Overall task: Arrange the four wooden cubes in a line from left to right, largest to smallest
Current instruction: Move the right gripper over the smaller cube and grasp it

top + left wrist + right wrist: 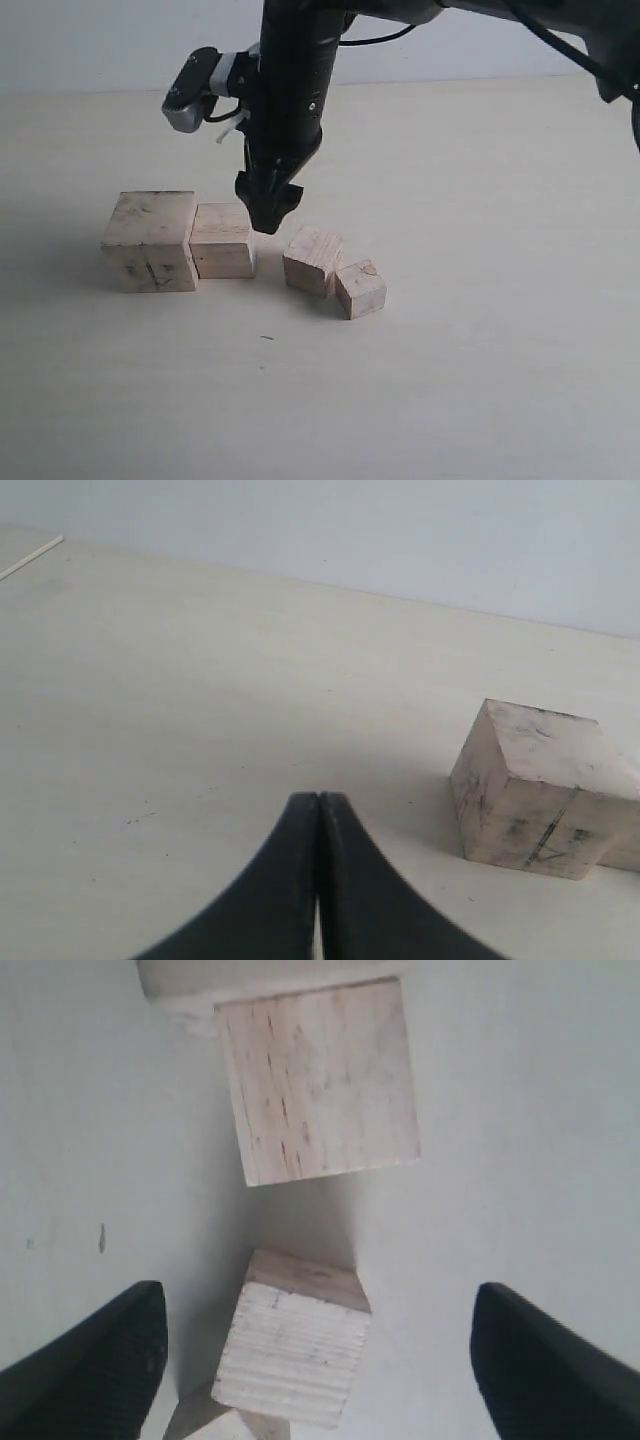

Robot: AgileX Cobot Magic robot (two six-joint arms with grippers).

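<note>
Four wooden cubes sit in a rough row on the table. The largest cube [150,240] [540,790], which has dark scuffs, touches the second cube [222,240] [318,1080]. After a gap come the third cube [313,260] [295,1350], turned askew, and the smallest cube [361,288] against its corner. My right gripper [268,208] [318,1300] hangs open just above the gap. The third cube lies below, between its spread fingers [100,1370], untouched. My left gripper [318,798] is shut and empty, well above the table, well apart from the largest cube.
The pale table [480,380] stretches bare to the front and right of the cubes. The right arm's dark body and grey wrist camera [190,90] lean in from the upper right, over the row.
</note>
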